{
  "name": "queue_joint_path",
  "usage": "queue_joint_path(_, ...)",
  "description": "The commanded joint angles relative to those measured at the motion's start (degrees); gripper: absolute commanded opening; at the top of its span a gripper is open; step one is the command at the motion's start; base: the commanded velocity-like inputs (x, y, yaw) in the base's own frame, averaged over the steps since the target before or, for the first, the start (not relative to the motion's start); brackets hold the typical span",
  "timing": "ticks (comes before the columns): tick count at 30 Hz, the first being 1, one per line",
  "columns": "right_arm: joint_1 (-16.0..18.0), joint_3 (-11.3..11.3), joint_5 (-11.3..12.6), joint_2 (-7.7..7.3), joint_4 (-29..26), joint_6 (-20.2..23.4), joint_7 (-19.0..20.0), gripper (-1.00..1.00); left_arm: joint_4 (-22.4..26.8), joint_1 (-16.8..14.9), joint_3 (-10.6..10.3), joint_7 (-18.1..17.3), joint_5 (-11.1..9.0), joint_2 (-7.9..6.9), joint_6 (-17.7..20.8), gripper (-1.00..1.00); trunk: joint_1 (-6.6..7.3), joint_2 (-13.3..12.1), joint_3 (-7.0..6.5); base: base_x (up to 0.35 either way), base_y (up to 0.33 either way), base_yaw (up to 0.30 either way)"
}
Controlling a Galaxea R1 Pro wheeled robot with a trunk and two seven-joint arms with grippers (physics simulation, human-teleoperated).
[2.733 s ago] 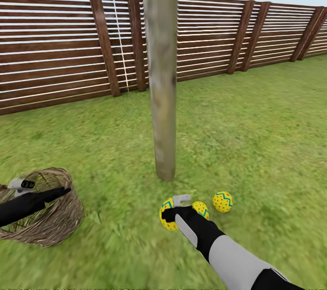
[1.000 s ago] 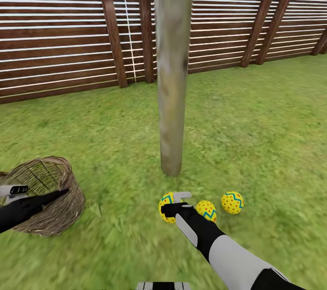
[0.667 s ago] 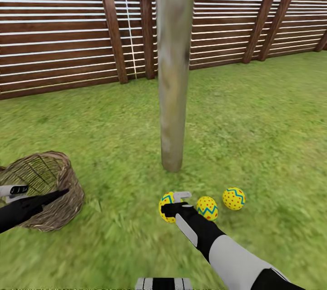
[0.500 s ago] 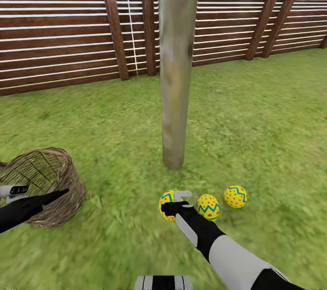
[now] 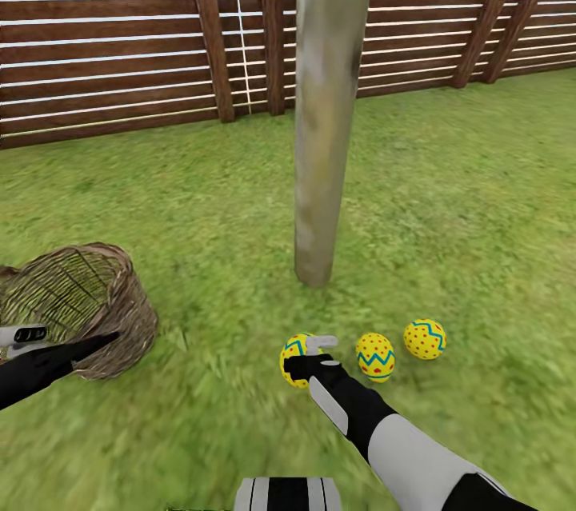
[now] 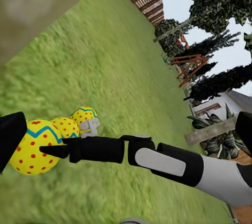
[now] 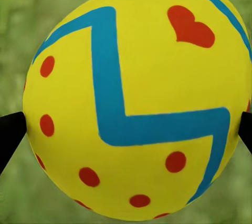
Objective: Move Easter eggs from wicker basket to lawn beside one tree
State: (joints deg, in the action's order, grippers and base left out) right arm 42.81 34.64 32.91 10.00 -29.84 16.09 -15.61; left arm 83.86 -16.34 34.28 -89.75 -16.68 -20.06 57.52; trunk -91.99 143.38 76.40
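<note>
The right tool [image 5: 302, 361] is clamped on an egg [image 5: 294, 359] low over the lawn [image 5: 448, 199]; in the right wrist view this egg [image 7: 137, 98] sits between the two dark fingertips [image 7: 9, 134], its zigzag band running slantwise across it. Its long axis cannot be judged, since the tool hides much of it in the head view. Just to its right lie two more eggs [image 5: 375, 356] [image 5: 425, 338], a little apart from each other, on the grass, each roughly upright with its band level. All three sit near the foot of the tree [image 5: 324, 119], on the robot's side of it, with open grass around them and to the right. The left tool [image 5: 48, 347] hangs at the near rim of the basket [image 5: 88, 307], well to the left; its dark fingers are in view over the rim, and the left wrist view shows them open. The basket leans, its mouth facing up and left, and no egg shows inside. The fence [image 5: 120, 39] closes the lawn behind.
</note>
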Motion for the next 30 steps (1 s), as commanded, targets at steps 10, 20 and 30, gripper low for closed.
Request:
queue_joint_path(10, 0.05, 0.16, 0.4, 0.0, -0.11, 0.17, -0.39, -1.0, -0.02, -0.01, 0.65, -0.25, 0.27, 0.02, 0.58, 1.0, 0.01, 0.02, 0.66, 0.195, -0.171, 0.064)
queue_joint_path(20, 0.08, 0.16, 0.4, 0.0, 0.23, 0.57, -2.59, -1.0, -0.02, -0.01, 1.66, -0.25, 0.07, 0.08, 0.83, 1.0, -0.04, 0.04, 1.11, 0.019, -0.019, 0.001)
queue_joint_path(30, 0.07, 0.25, -0.21, 0.0, 0.39, 0.09, -3.28, -1.0, -0.02, -0.01, 1.67, -0.25, 0.07, 0.1, 0.76, 1.0, -0.3, 0.18, 3.32, 0.0, 0.0, 0.0)
